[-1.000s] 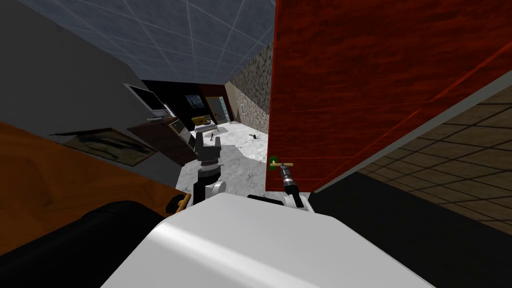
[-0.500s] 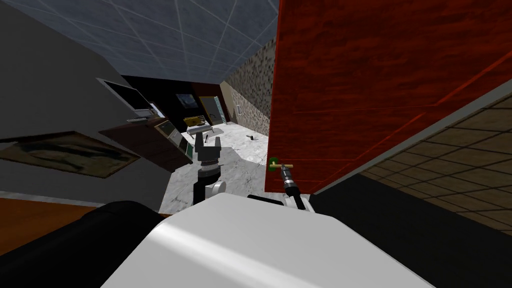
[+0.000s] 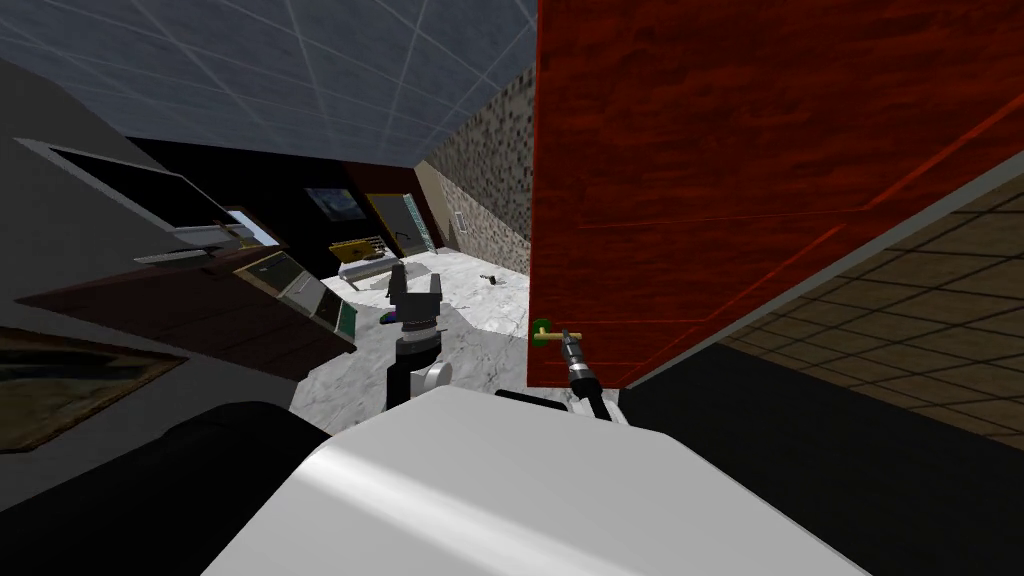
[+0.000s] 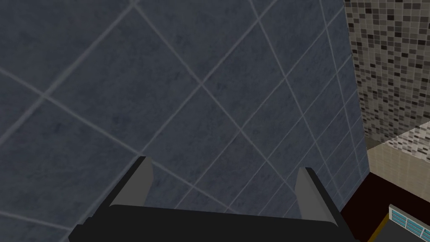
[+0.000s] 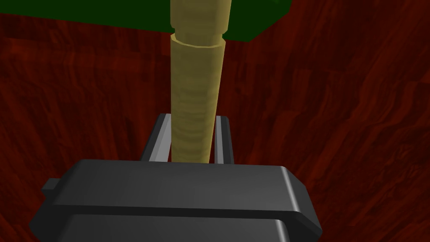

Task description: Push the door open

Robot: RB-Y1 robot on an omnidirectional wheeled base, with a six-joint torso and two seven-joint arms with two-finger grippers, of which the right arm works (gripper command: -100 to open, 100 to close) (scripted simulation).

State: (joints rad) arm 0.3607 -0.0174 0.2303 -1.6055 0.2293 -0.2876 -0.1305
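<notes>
The dark red, wood-grained door (image 3: 700, 200) was seen on the right of the head view, its free vertical edge just ahead of the robot. A white marbled floor (image 3: 480, 340) was laid open past that edge to the left. Near the edge, a tan, ribbed lever handle (image 3: 553, 335) was mounted on a dark green backplate (image 3: 541, 328). The right gripper (image 3: 566, 342) was clamped on this handle: in the right wrist view its two grey fingers (image 5: 159, 138) were pressed against the lever's sides, the door's red surface close behind. The left gripper (image 3: 415, 285) was held raised over the floor, left of the door's edge, its fingers spread wide apart
</notes>
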